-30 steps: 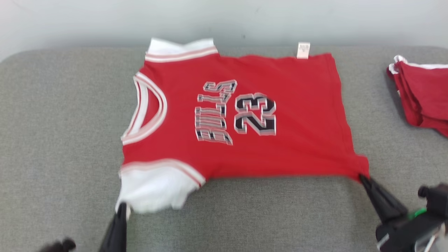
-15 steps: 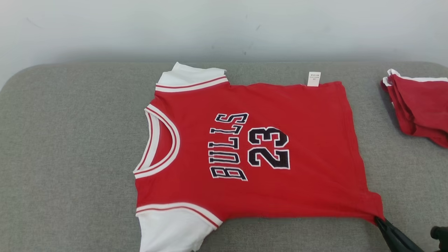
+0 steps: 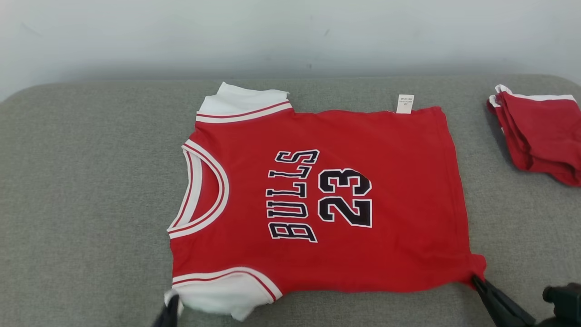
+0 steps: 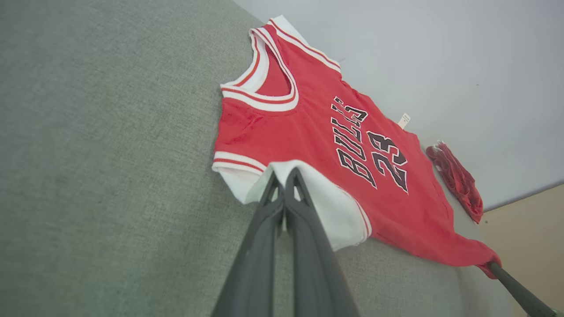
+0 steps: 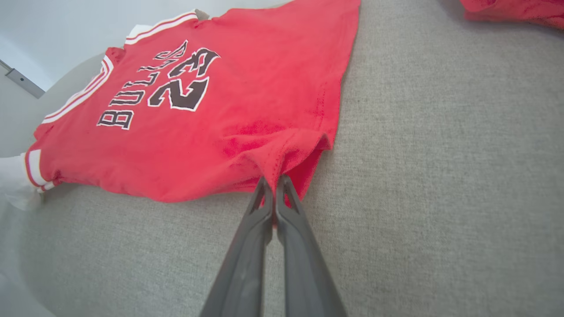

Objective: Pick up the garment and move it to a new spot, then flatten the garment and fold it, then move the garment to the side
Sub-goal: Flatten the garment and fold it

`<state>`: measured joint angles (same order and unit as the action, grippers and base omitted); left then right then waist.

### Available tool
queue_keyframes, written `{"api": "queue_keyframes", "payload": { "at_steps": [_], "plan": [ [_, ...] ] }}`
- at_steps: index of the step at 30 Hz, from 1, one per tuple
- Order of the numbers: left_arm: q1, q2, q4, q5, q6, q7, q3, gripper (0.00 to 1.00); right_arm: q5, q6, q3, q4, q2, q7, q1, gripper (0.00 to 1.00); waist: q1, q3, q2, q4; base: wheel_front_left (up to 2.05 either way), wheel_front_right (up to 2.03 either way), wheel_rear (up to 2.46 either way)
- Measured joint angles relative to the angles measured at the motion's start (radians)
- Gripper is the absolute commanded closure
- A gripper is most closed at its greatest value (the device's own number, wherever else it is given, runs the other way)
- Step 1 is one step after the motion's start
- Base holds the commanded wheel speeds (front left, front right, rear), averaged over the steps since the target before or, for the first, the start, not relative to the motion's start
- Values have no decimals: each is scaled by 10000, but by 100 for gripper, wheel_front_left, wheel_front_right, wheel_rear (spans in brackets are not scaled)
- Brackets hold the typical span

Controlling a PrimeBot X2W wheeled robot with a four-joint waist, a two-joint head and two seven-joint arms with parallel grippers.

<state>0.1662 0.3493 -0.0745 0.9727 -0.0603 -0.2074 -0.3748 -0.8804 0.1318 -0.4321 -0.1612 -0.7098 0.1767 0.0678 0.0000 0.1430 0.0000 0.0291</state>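
The red jersey (image 3: 390,190) lies flat on the grey cushion (image 3: 81,204). The left gripper (image 4: 284,176) pinches its white sleeve (image 3: 227,293) at seven o'clock, the right gripper (image 5: 274,181) its hem corner (image 3: 474,267) at five o'clock. Light and limp, it likely sags unless held by corners.

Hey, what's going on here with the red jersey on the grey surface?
A two-armed robot is spreading a red Bulls jersey on the grey padded surface. Its left end effector is shut on the near white sleeve, and its right end effector is shut on the near hem corner, which is drawn out to a point. The jersey lies mostly flat, front up, not yet folded. Another red garment sits folded at the right.
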Motion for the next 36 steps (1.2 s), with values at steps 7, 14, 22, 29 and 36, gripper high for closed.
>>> {"api": "queue_keyframes", "payload": {
  "at_steps": [7, 14, 22, 29, 36],
  "plan": [
    [-2040, 711, 130, -619, 328, 637, 56, 100, -508, 0, -109, 481, 205, -224, -786, 100, 1, 236, 0, -179, 0, 0, 0],
    [-4869, 897, 1841, -675, 796, 1465, 138, 100, -673, 0, -470, 134, 238, -846, -2577, 100, 1, 574, 0, -422, 0, 0, 0],
    [-7044, 775, 4498, -738, 1406, 2006, -165, 100, -809, 0, -1120, -1507, 606, -1210, -4540, 100, 1, 939, 1, -712, 0, 0, 0],
    [-8157, 430, 6851, -1047, 1751, 1749, -715, 100, -817, 0, -2079, -2828, 976, -961, -5637, 100, 2, 1112, 1, -891, 0, 0, 0],
    [-8358, 224, 7770, -1193, 1848, 995, -1114, 0, -1062, 0, -2545, -3473, 1197, -366, -5870, 0, 1, 924, 1, -943, 0, 0, 0]
  ]
}}
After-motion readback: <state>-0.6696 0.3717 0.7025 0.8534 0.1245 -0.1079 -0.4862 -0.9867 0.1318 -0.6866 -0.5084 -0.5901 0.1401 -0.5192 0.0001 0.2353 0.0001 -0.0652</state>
